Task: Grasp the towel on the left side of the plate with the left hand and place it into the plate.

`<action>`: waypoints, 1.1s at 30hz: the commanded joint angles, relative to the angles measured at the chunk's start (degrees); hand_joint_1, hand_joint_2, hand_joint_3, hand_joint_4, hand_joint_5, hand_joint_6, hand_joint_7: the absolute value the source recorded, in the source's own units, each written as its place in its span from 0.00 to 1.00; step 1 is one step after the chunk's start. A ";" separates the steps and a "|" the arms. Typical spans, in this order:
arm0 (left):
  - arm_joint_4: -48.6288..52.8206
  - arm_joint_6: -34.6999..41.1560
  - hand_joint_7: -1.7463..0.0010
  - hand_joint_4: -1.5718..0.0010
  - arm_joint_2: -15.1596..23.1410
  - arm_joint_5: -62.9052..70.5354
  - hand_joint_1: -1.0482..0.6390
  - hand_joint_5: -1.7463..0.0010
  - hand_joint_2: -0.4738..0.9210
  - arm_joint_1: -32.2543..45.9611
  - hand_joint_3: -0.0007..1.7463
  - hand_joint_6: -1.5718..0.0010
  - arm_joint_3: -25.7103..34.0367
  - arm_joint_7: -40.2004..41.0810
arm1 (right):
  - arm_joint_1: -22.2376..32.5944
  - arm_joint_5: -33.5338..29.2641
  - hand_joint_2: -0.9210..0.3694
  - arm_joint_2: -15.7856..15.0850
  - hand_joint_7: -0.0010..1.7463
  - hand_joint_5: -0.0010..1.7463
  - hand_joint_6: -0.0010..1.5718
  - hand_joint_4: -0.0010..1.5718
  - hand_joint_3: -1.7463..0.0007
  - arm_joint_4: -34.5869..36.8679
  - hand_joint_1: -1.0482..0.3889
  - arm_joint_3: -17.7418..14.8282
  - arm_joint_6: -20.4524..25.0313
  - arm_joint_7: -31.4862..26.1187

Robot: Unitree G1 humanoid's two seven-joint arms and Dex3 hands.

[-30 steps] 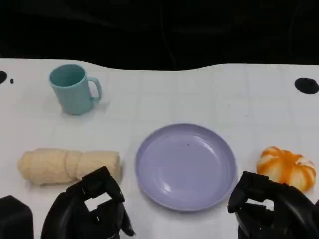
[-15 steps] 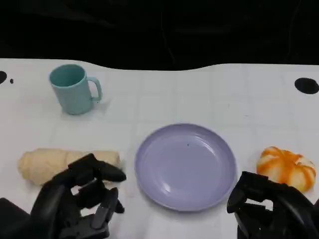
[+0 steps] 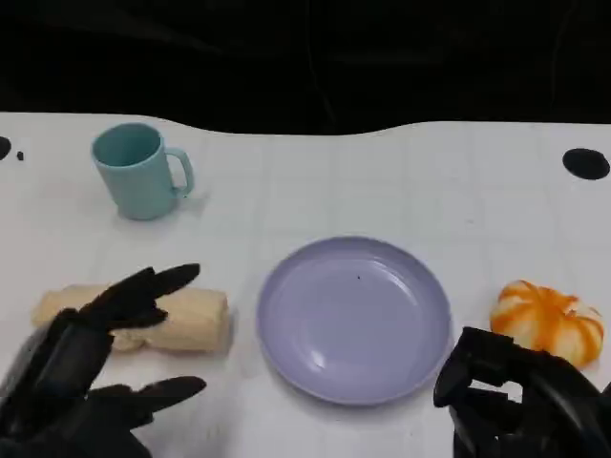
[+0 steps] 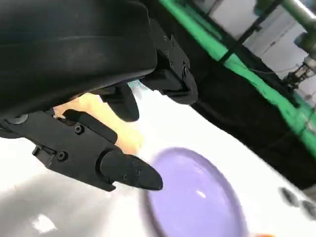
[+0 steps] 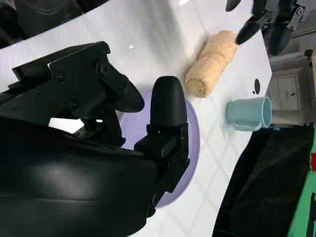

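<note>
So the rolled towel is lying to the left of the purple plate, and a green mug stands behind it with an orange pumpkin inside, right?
Not quite: the head view shows the teal mug empty; the orange pumpkin sits on the table right of the purple plate. The rolled towel does lie left of the plate.

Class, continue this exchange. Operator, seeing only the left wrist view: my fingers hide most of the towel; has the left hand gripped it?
Observer: No; the head view shows the left hand open, fingers spread over the rolled towel.
Operator: Is anything beyond the towel?
Observer: A teal mug stands upright there.
Operator: And the right hand?
Observer: The right hand holds nothing, fingers curled, beside an orange pumpkin right of the plate.
</note>
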 commanded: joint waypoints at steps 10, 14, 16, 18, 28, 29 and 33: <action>3.88 5.66 1.00 0.77 8.41 31.85 0.29 0.79 0.96 -9.35 0.00 0.73 -7.17 -3.51 | -0.36 -0.02 0.21 -0.66 0.93 1.00 0.36 0.46 0.37 0.31 0.68 -0.24 -0.38 0.21; 11.04 8.44 1.00 0.77 7.66 34.57 0.30 0.83 0.95 -15.63 0.00 0.75 -10.12 -6.56 | -0.19 0.03 0.21 -0.35 0.93 1.00 0.36 0.46 0.37 0.32 0.69 -0.05 -0.67 0.10; 14.65 9.01 1.00 0.75 7.60 35.33 0.31 0.87 0.96 -18.42 0.00 0.76 -11.58 -6.86 | -0.02 -0.01 0.21 -0.33 0.93 1.00 0.36 0.46 0.37 0.28 0.69 0.08 -0.88 0.13; 18.30 8.99 1.00 0.73 7.73 36.18 0.31 0.91 0.95 -20.92 0.00 0.76 -13.09 -6.11 | 0.14 -0.21 0.21 -0.39 0.93 1.00 0.36 0.46 0.37 0.11 0.68 0.29 -0.96 0.07; 35.99 10.02 1.00 0.72 6.64 35.74 0.30 0.96 0.98 -31.30 0.01 0.78 -20.28 -7.03 | 0.87 -0.51 0.20 -0.59 0.93 1.00 0.37 0.47 0.38 -1.11 0.68 0.82 -0.43 -0.25; 37.85 9.92 1.00 0.72 6.36 35.47 0.31 0.96 0.98 -32.12 0.01 0.78 -20.99 -6.91 | 0.95 -0.46 0.20 -0.59 0.93 1.00 0.37 0.47 0.38 -1.35 0.68 0.84 -0.25 -0.27; 44.36 9.38 1.00 0.71 5.28 34.23 0.32 0.97 0.98 -34.87 0.00 0.77 -23.32 -5.81 | 1.14 -0.28 0.20 -0.62 0.93 1.00 0.36 0.46 0.38 -1.95 0.69 0.85 0.27 -0.32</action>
